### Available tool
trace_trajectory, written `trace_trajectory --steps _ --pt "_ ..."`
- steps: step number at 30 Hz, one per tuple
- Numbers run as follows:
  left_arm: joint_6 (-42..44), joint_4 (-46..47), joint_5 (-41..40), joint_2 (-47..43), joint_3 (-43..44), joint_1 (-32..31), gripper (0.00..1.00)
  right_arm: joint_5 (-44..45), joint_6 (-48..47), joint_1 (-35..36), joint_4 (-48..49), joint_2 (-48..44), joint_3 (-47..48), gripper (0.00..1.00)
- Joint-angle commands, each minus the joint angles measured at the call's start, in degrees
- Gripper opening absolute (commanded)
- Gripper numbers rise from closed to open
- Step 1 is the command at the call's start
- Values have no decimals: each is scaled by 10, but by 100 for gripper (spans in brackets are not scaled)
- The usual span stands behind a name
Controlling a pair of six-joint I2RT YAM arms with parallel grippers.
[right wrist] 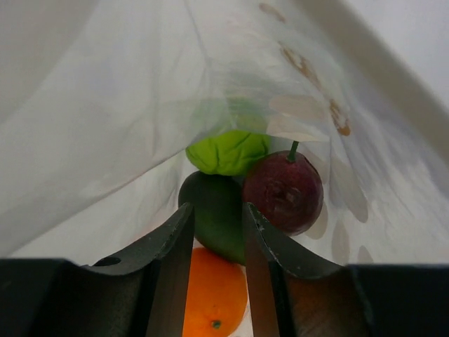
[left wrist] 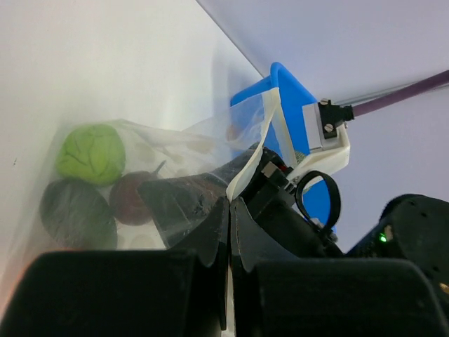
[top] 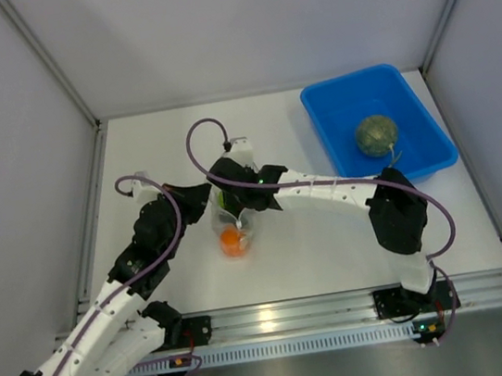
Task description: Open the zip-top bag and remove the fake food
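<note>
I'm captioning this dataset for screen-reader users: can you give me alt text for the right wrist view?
Seen from inside the clear polka-dot zip-top bag, the right gripper has its two dark fingers partly open just short of a dark green piece. Around it lie a light green piece, a dark red fruit with a stem, and an orange.

Lab test cell: white enclosure panels (top: 255, 19), aluminium rail (top: 342, 306).

fake food (top: 232, 239) in bag (top: 235, 220), melon (top: 375, 135) in bin (top: 334, 111)
</note>
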Motion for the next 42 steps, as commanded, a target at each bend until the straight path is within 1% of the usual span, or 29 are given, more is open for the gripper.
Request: trace_trajectory --steps 1,5,11,14,16,20,29,33,35,36,42 --pt "-4 38 -18 -18 -3 -3 0 45 6 -7 -38 15 37 35" --pt "13 38 -10 -14 1 -4 0 72 -1 -12 -50 20 34 37" --pt "12 38 -9 -15 -10 -4 0 46 -21 -33 -8 27 4 39" --pt "15 38 -11 -19 -14 -4 0 51 -24 -37 -5 28 -7 44" --pt "21 37 -12 -17 -15 -4 0 38 -23 -43 -3 29 -12 46" --pt "20 38 -13 -10 -22 -4 0 21 -26 -46 22 39 -27 46" --pt "29 37 -9 -4 -25 -5 0 -15 -18 -48 35 58 -42 48" --pt "33 37 -10 -4 -29 -4 0 -34 -11 -48 33 67 -49 54" --pt "31 38 -12 -5 -35 -4 0 -53 -11 -47 44 65 -62 55" --pt "31 38 -13 -3 -35 -5 0 -56 -10 -45 44 65 -66 57" --pt "26 38 -16 1 -46 -4 0 -62 -6 -38 63 65 -101 60"
